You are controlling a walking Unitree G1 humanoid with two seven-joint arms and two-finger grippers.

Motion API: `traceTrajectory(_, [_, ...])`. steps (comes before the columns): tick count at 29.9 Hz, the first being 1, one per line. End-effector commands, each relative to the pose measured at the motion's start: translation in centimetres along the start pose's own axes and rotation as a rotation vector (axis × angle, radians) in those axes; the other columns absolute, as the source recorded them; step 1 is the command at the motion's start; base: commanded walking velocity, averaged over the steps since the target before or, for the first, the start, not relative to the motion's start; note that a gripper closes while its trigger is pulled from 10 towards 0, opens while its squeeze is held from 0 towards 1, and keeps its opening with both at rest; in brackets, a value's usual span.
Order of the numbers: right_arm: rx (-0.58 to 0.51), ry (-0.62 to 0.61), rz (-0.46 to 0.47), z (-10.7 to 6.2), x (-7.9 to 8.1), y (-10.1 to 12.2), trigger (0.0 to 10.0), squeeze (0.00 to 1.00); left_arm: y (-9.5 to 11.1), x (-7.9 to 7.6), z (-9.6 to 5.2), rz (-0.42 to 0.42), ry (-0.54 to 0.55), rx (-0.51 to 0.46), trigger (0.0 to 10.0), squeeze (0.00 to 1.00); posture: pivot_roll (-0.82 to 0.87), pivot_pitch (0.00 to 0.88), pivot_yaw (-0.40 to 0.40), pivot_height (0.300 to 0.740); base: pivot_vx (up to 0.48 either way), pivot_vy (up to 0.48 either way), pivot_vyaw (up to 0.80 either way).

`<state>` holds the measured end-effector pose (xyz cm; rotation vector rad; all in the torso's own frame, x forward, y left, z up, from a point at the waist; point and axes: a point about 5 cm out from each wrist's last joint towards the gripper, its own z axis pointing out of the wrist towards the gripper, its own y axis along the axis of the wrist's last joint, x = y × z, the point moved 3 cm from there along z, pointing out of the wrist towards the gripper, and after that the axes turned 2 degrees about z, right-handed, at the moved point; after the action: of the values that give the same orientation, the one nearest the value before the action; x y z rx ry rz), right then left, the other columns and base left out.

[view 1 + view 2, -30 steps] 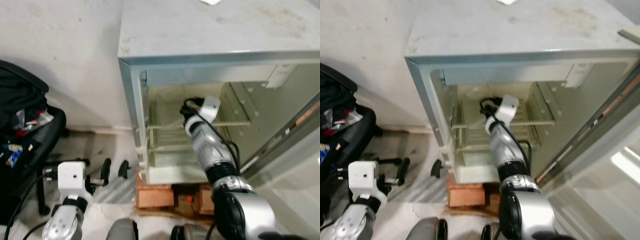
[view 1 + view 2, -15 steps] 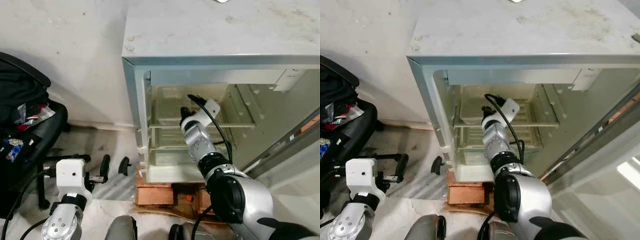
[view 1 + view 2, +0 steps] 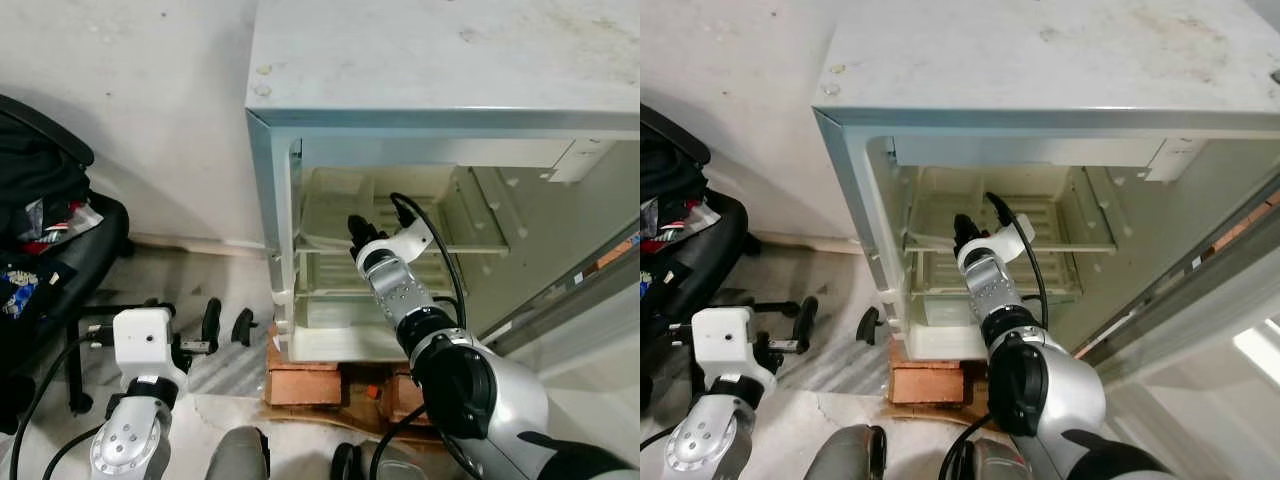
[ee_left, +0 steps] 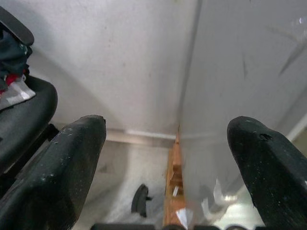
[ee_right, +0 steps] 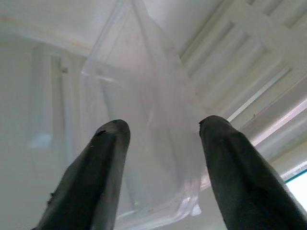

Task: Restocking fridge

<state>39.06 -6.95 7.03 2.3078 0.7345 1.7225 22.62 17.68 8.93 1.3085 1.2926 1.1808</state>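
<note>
Right wrist view shows the right claw [image 5: 160, 143] released around a clear plastic container [image 5: 144, 143] on the fridge [image 3: 440, 90] upper shelf's [image 3: 470, 245] left edge, still close to it, suggesting placement done.

We see a pale grey fridge [image 3: 440, 60] with a cream, yellowish inside, and a clear, colourless container [image 5: 144, 139] between our black fingers [image 5: 91, 177]. The fridge stands on reddish-brown bricks [image 3: 305, 385]. The chair [image 3: 60, 270] is black, the wall [image 3: 140, 100] off-white.
</note>
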Motion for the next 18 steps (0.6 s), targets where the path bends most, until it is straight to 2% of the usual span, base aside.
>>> traceTrajectory(1, [0.053,0.048,-0.016,0.0,1.7,-2.0,10.0,1.0,-0.3,0.4,0.1,0.002,0.032,0.01,10.0,0.0,0.31,0.137,-0.063,0.74,0.0,0.0,0.0])
traceTrajectory(2, [0.056,0.048,-0.05,-0.1,1.1,-1.8,10.0,1.0,-0.3,0.4,0.1,-0.001,0.036,0.008,10.0,0.0,0.31,0.135,-0.063,0.74,0.0,0.0,0.0])
traceTrajectory(4, [0.059,0.047,-0.06,-0.1,0.8,-1.8,10.0,1.0,-0.4,0.4,0.1,0.0,0.035,0.009,10.0,0.0,0.31,0.131,-0.063,0.74,0.0,0.0,0.0])
traceTrajectory(5, [0.042,0.013,-0.117,-0.2,-0.6,-1.0,10.0,1.0,-0.4,0.5,0.2,-0.001,0.035,0.009,10.0,0.0,0.29,0.125,-0.055,0.74,0.0,0.0,0.0])
traceTrajectory(8, [-0.008,-0.003,-0.187,-0.3,-1.6,0.8,10.0,1.0,-0.4,0.4,0.5,0.001,0.027,0.006,10.0,0.0,0.28,0.113,-0.05,0.74,0.0,0.0,0.0])
traceTrajectory(9, [-0.045,0.0,-0.225,-0.4,-2.0,2.2,10.0,1.0,-0.4,0.2,0.8,0.006,0.018,0.001,10.0,0.0,0.27,0.107,-0.039,0.74,0.0,0.0,0.0])
traceTrajectory(15, [-0.138,0.006,-0.342,-0.7,-2.7,5.5,10.0,1.0,-0.2,0.2,1.6,0.016,-0.005,-0.007,10.0,0.0,0.25,0.093,-0.019,0.74,0.0,0.0,0.0])
traceTrajectory(18, [-0.158,0.019,-0.373,-0.9,-2.8,6.2,10.0,1.0,-0.2,0.3,1.9,0.018,-0.006,-0.008,10.0,0.0,0.25,0.085,-0.014,0.74,0.0,0.0,0.0])
